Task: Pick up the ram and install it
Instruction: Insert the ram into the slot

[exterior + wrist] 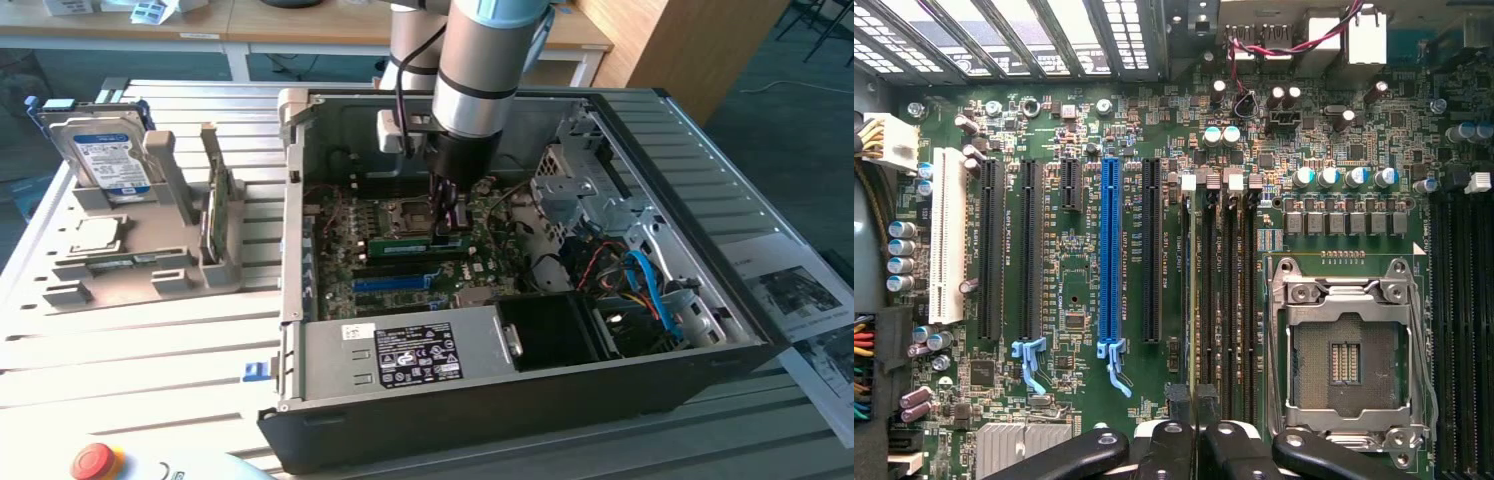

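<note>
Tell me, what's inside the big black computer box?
A green motherboard, a silver power-supply box and blue cables. The gripper holds the thin green ram stick at the slots. That box covers whatever lies beneath it.

- Hard drive (110,150): upright in grey holder (134,265), to the exterior view's left of the case (534,410).
- Power supply (400,355): labelled, inside the case at its near wall.
- Red button (94,460): table's near edge.
- CPU socket (1344,350): metal-framed.
- Papers (801,295): to the exterior view's right of the case.

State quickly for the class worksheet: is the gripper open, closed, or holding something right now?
Gripper: closed on the ram, which it holds edge-on over the memory slots.
</note>
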Controlling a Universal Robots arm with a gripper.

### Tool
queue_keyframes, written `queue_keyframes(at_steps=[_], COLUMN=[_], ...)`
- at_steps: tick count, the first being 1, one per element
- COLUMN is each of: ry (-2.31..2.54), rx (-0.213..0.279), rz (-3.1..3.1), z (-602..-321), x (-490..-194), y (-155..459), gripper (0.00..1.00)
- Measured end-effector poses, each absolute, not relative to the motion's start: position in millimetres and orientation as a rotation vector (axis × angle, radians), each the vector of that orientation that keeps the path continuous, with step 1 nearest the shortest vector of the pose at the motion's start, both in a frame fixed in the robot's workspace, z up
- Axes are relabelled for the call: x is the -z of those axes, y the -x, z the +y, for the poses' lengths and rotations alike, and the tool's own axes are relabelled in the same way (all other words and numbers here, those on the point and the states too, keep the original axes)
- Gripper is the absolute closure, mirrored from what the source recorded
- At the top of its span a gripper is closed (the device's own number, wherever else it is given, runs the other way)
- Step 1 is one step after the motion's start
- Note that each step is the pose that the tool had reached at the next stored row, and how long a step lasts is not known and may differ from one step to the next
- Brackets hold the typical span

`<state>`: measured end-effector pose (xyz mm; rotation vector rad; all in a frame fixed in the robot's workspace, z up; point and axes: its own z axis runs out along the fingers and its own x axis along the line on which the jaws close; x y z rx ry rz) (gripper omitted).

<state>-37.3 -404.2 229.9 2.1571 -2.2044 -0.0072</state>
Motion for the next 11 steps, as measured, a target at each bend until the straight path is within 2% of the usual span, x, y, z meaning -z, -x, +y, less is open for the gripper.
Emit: queue_keyframes(at_steps=[11], ry=[-2.157], rx=[0.007], rz=[-2.204], z=[-403.6], x=[-229.6], y=[37.3], gripper=[0.88])
